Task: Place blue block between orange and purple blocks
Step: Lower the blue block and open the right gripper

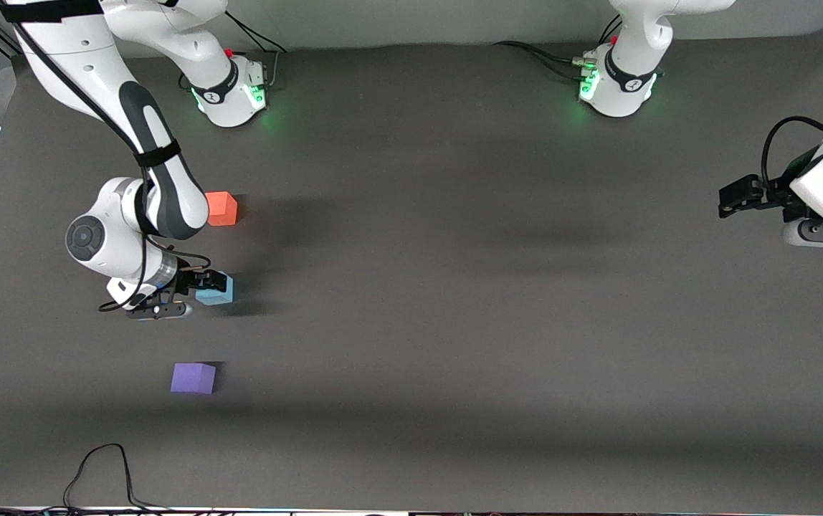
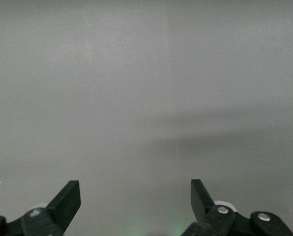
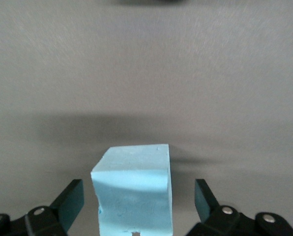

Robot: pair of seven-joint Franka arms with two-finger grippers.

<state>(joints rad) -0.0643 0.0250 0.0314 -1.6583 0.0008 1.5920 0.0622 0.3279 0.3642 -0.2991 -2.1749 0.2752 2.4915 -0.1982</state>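
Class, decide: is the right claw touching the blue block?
Apart. The right wrist view shows table on both sides of the blue block, between it and the open right claw's fingers.

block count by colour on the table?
orange block: 1
blue block: 1, between the open fingers of the right gripper
purple block: 1
Total: 3
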